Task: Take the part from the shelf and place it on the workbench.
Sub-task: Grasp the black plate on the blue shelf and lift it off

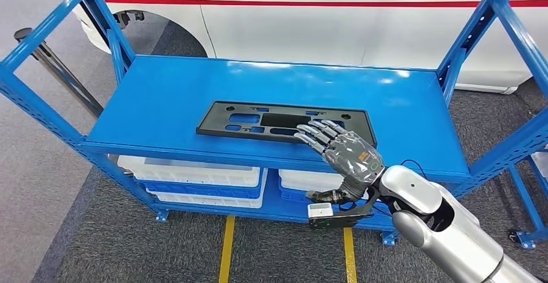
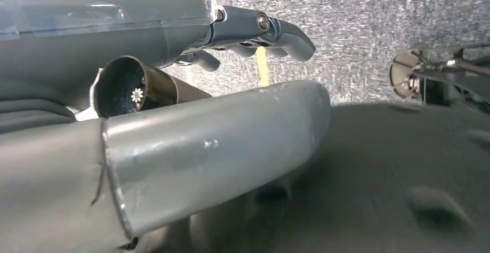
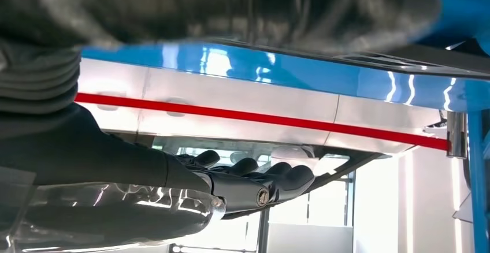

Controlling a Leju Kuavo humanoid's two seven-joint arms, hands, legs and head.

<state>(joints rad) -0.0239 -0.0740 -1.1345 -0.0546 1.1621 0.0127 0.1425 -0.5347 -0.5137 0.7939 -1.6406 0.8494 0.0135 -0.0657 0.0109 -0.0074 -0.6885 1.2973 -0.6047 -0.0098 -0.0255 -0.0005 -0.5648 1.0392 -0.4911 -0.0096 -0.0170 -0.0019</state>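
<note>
Fingers (image 1: 318, 132) of the right hand (image 1: 342, 150) lie stretched flat over the near right end of the black part (image 1: 284, 121), gripping nothing. That part lies flat on the blue shelf (image 1: 161, 102). Whether the left hand (image 2: 254, 33) holds anything I cannot tell.

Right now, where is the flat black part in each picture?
Head view: black part lies flat on the blue shelf, right hand fingers over its near right end.
Left wrist view: not in it.
Right wrist view: a dark edge beyond the fingers.
Shared landmark: white car's red stripe.
</note>
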